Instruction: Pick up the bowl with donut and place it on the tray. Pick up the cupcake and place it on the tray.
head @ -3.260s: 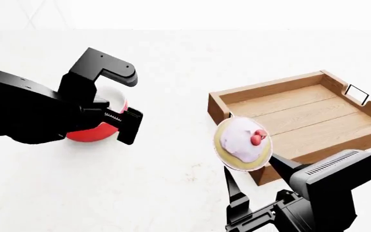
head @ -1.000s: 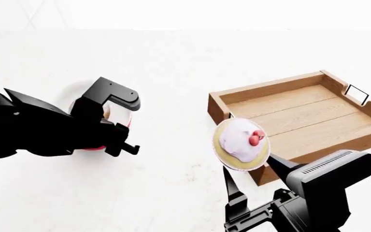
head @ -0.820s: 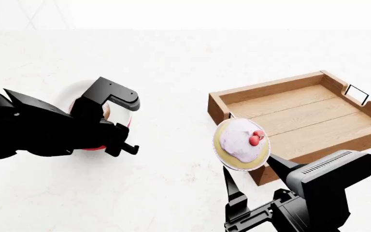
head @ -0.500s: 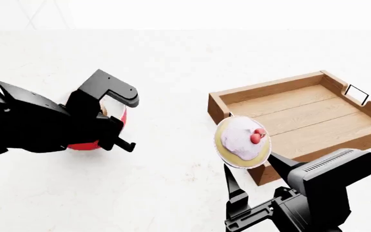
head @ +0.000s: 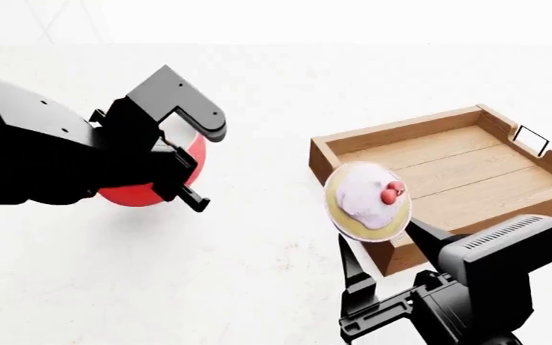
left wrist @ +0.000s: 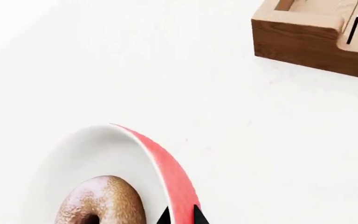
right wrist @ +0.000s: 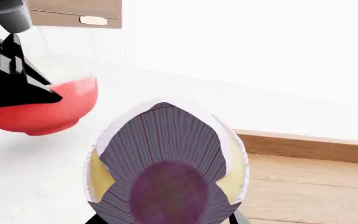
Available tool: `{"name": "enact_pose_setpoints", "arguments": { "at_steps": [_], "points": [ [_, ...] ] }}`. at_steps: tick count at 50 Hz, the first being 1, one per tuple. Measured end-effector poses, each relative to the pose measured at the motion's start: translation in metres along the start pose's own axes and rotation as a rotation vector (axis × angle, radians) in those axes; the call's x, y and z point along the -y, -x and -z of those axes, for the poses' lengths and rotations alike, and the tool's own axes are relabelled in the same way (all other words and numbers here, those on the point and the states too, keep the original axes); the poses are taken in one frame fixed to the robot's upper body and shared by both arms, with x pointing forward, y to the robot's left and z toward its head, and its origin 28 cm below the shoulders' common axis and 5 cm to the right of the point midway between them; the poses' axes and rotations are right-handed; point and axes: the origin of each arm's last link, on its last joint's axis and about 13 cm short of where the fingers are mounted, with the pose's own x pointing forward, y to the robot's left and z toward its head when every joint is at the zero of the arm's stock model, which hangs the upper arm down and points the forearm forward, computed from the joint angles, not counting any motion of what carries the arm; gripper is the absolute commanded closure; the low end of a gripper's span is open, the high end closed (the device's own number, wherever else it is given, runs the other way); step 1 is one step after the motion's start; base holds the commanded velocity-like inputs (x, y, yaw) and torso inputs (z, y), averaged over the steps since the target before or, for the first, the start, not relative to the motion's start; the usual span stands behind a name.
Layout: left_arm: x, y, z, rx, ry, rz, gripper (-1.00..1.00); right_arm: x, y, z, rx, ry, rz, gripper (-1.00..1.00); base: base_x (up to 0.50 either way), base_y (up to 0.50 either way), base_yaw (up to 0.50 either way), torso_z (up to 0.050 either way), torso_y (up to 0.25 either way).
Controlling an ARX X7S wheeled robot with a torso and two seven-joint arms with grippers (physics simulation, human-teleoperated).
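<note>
White worktop (head: 256,273), plain bright background, nothing else on it but the tray (head: 453,215) off to the right. Left tool (head: 187,154) is clamped on the bowl (head: 137,192) rim, one finger inside and one outside; left wrist view shows the red wall pinched at the fingertips, donut (left wrist: 101,203) sitting in the white interior. Bowl looks clear of the worktop and well apart from the tray, clearly tilted but the donut stays put. Right tool (head: 376,284) is closed on the cupcake (head: 369,200) from below, wrapper toward its wrist camera, cherry facing the head camera, so it's tipped on its side. Cupcake hangs just at the tray's near corner, probably staged for a drop once it's turned upright over the planks. Neither item is in the tray yet
</note>
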Motion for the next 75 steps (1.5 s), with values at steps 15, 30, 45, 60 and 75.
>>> {"name": "enact_pose_setpoints", "arguments": {
  "at_steps": [15, 30, 45, 60, 75],
  "points": [
    [0.003, 0.007, -0.01, 0.023, -0.092, 0.0, 1.0, 0.008, -0.008, -0.021, 0.039, -0.003, 0.063, 1.0, 0.0, 0.0, 0.0, 0.0, 0.001],
    [0.007, 0.01, -0.014, 0.054, -0.116, 0.035, 1.0, 0.016, -0.017, -0.039, 0.064, 0.004, 0.142, 1.0, 0.0, 0.0, 0.0, 0.0, 0.001],
    [0.007, 0.011, -0.016, 0.067, -0.122, 0.041, 1.0, 0.021, -0.021, -0.046, 0.073, 0.012, 0.191, 1.0, 0.0, -0.29, 0.0, 0.0, 0.001],
    [0.007, 0.009, -0.017, 0.073, -0.125, 0.048, 1.0, 0.023, -0.024, -0.045, 0.074, 0.01, 0.198, 1.0, 0.0, -0.39, 0.0, 0.001, 0.001],
    [0.006, 0.008, -0.016, 0.077, -0.126, 0.045, 1.0, 0.023, -0.026, -0.044, 0.076, 0.009, 0.196, 1.0, 0.0, -0.35, 0.0, 0.0, 0.001]
  ]
}}
